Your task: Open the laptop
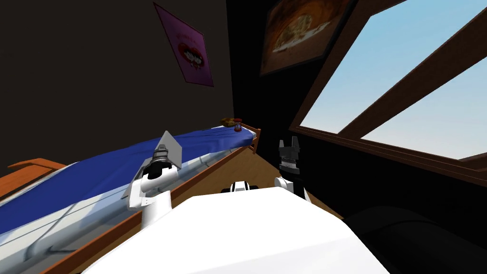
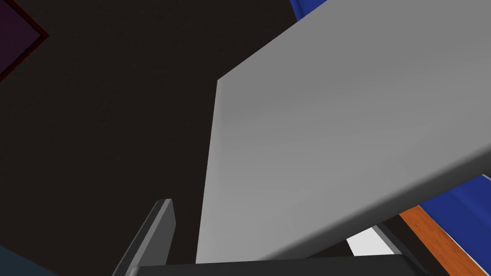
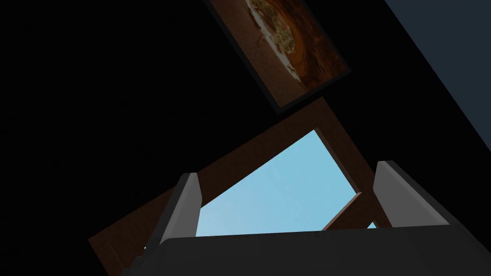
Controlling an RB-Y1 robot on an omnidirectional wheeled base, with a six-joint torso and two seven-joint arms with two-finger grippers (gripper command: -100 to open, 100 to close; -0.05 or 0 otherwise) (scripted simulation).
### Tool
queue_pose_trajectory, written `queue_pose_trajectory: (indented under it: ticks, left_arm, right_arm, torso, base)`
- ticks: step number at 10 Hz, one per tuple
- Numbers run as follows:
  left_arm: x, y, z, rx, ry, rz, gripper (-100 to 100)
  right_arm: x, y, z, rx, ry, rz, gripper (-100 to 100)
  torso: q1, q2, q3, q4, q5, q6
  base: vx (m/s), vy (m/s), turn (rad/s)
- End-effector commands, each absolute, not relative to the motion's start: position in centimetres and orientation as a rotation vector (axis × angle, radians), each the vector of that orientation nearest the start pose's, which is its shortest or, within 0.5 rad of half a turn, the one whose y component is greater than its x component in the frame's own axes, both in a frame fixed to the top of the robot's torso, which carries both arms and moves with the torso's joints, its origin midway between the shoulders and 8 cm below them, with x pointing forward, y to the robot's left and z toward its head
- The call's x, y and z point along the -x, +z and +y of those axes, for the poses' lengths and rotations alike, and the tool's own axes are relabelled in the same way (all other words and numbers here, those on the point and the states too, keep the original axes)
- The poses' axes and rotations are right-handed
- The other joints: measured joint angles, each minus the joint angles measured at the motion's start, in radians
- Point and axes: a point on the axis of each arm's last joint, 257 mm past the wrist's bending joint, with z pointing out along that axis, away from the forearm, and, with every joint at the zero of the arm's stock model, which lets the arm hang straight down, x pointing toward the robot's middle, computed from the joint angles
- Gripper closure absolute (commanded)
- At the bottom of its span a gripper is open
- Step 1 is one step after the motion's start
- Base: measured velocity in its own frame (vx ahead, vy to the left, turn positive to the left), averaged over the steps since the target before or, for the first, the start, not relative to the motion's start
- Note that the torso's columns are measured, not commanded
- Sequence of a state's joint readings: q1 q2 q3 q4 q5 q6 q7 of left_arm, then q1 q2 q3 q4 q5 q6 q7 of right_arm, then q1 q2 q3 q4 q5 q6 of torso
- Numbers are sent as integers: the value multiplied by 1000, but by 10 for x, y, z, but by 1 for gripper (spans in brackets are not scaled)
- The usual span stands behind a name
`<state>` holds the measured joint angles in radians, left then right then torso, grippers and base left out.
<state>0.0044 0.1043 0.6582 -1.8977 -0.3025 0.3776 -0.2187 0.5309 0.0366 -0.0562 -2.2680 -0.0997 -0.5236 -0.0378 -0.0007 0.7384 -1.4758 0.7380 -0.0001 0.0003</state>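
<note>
Our left gripper (image 1: 162, 153) is at the laptop (image 2: 335, 143), which is held up in front of the blue-covered bed (image 1: 95, 166) with its grey lid already raised partway. One finger (image 2: 160, 225) stands apart from the lid's edge and the other is hidden behind it, yet we judge the hand closed on the laptop, holding rather than pushing. To finish well, we keep contact near the free edge and sweep along the hinge's arc. Our right gripper (image 1: 289, 141) hangs further off by the window, fingers spread and holding nothing.

No legible text or numbers, purple poster (image 1: 188, 45) bears faint marks, too blurred to read
</note>
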Motion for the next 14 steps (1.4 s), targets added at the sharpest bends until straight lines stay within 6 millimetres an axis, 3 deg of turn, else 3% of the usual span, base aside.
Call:
queue_pose_trajectory:
  ticks: [1, 2, 3, 4, 5, 6, 7, 8, 9, 12, 13, 14]
  left_arm:
    - [-410, -115, 601, 1197, -170, 970, -100]
    - [-411, -117, 586, 1174, -187, 993, 100]
    - [-413, -116, 570, 1153, -213, 1008, 100]
    - [-410, -118, 567, 1146, -207, 1021, 100]
    - [-411, -115, 548, 1119, -235, 1036, 100]
    - [-408, -120, 548, 1122, -229, 1047, 100]
    - [-408, -118, 529, 1098, -258, 1061, 100]
    - [-406, -122, 528, 1100, -255, 1071, 100]
    - [-405, -117, 510, 1077, -286, 1081, 100]
    - [-400, -124, 489, 1064, -312, 1114, 100]
    - [-398, -120, 470, 1046, -348, 1122, 100]
    - [-396, -125, 470, 1050, -343, 1132, 100]
  right_arm:
    - [-332, 14, -318, -762, 1323, 511, 0]
    - [-332, 14, -318, -762, 1322, 511, 0]
    - [-332, 14, -318, -762, 1322, 511, 0]
    - [-332, 14, -318, -762, 1322, 511, 0]
    - [-332, 14, -318, -762, 1322, 511, 0]
    - [-332, 14, -318, -762, 1322, 511, 0]
    - [-332, 14, -318, -762, 1322, 511, 0]
    - [-332, 14, -318, -762, 1322, 511, 0]
    - [-332, 14, -318, -762, 1322, 511, 0]
    - [-332, 14, -318, -762, 1322, 511, 0]
    - [-332, 14, -318, -762, 1322, 511, 0]
    - [-332, 14, -318, -762, 1322, 511, 0]
  torso:
    - [1, -1, 0, 0, 0, -1]
    - [2, -3, -2, -1, 0, -1]
    - [4, -6, -3, -2, 2, -3]
    - [6, -7, -4, -2, 3, -4]
    - [7, -5, -3, -3, 5, 0]
    - [8, -4, -2, -3, 5, -1]
    - [8, -4, -2, -3, 6, 1]
    - [6, -5, -2, -4, 6, 0]
    - [6, -6, -2, -5, 7, 2]
    - [4, -6, -2, -6, 8, 1]
    - [5, -6, -2, -6, 8, 3]
    - [6, -6, -2, -6, 7, 1]
  base:
    - [-28, -11, -14]
    - [50, 26, 247]
    - [152, 48, 380]
    - [138, 36, 173]
    - [115, 38, 193]
    - [84, 22, 124]
    - [98, 35, 225]
    - [80, 22, 126]
    - [88, 17, 182]
    - [94, 20, 175]
    - [98, 21, 232]
    - [82, 6, 122]
